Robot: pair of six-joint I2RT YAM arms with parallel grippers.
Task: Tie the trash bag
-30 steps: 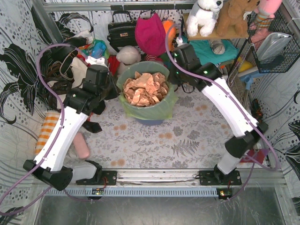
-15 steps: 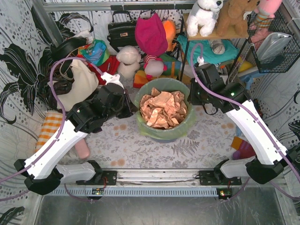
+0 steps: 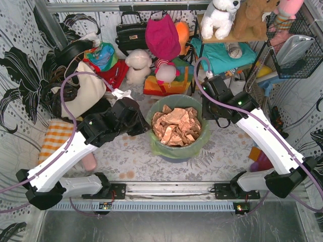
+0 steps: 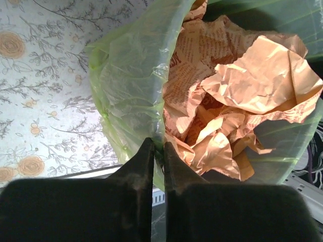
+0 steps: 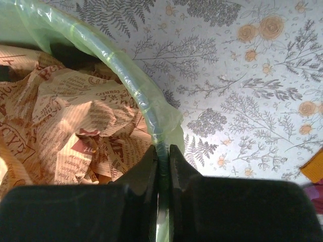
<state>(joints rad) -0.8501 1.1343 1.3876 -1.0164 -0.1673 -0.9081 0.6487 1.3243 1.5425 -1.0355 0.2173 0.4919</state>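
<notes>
- Floral bench (image 3: 217, 151): soft toys (image 3: 139, 63) are crowded at 12 o'clock.
- At centre, the trash bag (image 3: 171, 148) has been drawn nearer.
- Its rim is clamped by the left jaws at 9 o'clock and the right jaws at 3 o'clock.

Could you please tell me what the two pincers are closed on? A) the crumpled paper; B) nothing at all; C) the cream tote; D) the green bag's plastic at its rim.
D: the wrist views show the left pincer and the right pincer each pinched shut on thin green film of the trash bag.
</notes>
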